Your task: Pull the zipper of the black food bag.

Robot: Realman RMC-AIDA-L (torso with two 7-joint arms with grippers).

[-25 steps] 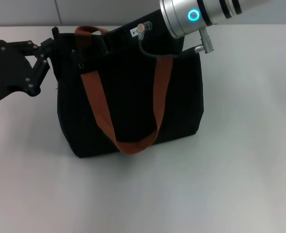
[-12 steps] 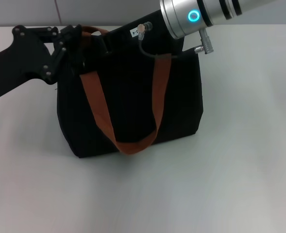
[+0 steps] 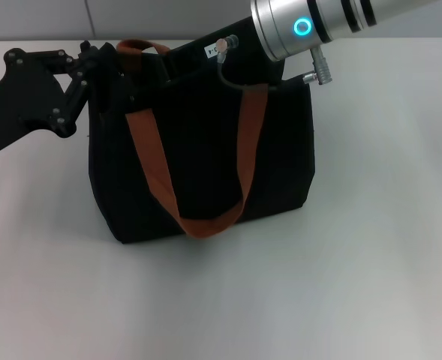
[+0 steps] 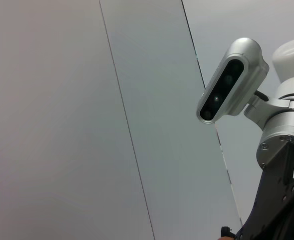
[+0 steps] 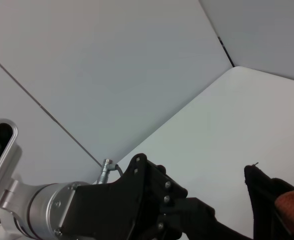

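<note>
The black food bag [image 3: 198, 150] stands upright in the middle of the table in the head view, with orange-brown handles [image 3: 151, 169]. I cannot make out the zipper pull against the black top edge. My left gripper [image 3: 104, 71] is at the bag's top left corner, against the fabric. My right gripper [image 3: 181, 58] reaches in from the upper right over the bag's top edge, behind its silver wrist [image 3: 302, 28]. The right wrist view shows the left gripper [image 5: 196, 220] beside a bag corner [image 5: 266, 200] and a strap end [image 5: 292, 205].
The white table [image 3: 371, 262] lies around the bag, with a grey wall behind it. The left wrist view shows the wall panels, the right arm's wrist camera [image 4: 229, 80] and its black gripper body [image 4: 281, 200].
My left gripper moved right and up to the bag's top left corner, then eased back slightly to the left. The right arm and the bag have barely moved.
</note>
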